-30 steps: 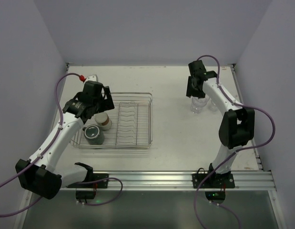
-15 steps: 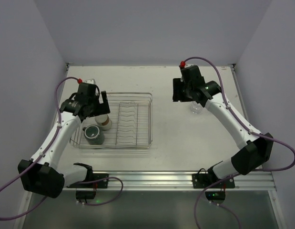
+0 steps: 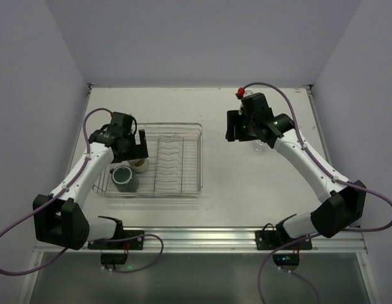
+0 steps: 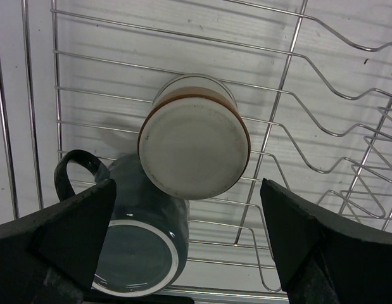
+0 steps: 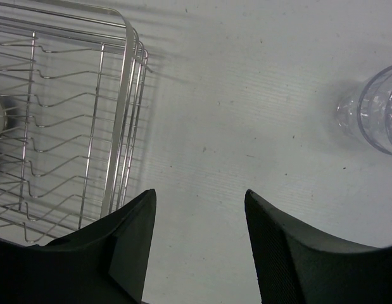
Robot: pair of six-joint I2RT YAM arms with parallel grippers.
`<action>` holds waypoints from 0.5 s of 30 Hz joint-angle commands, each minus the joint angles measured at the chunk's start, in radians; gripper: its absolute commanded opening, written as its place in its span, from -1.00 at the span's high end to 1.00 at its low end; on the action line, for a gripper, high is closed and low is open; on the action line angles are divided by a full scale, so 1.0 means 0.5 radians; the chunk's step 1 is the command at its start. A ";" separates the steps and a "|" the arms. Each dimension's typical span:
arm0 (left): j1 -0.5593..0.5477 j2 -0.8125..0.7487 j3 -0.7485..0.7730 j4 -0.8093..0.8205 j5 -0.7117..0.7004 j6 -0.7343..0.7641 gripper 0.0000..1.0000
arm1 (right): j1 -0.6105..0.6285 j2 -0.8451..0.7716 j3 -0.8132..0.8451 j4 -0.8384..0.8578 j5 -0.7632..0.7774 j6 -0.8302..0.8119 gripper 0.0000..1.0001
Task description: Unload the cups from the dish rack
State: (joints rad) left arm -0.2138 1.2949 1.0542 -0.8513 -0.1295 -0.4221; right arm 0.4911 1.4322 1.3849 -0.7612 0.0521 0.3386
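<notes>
The silver wire dish rack lies left of centre; it also shows in the left wrist view and the right wrist view. In it stand a cream cup with a brownish band and a dark grey-green mug, both upside down. My left gripper hangs open above them, fingers either side of the cream cup. A clear tumbler stands on the table at the right. My right gripper is open and empty over bare table between rack and tumbler.
The white table is walled at back and sides. A metal rail runs along the near edge with both arm bases. The left arm's cable loops beside the rack.
My right gripper has left the tumblers and swung left toward the rack. My left gripper has shifted forward and lower over the cream cup.
</notes>
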 commanded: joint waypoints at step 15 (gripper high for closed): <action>0.087 0.174 0.153 -0.012 0.164 0.172 -1.00 | 0.009 -0.070 -0.030 0.093 -0.055 -0.036 -0.22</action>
State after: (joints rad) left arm -0.1787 1.3758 1.0885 -0.8516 -0.0887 -0.3740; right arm 0.4911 1.4261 1.3720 -0.7425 0.0357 0.3382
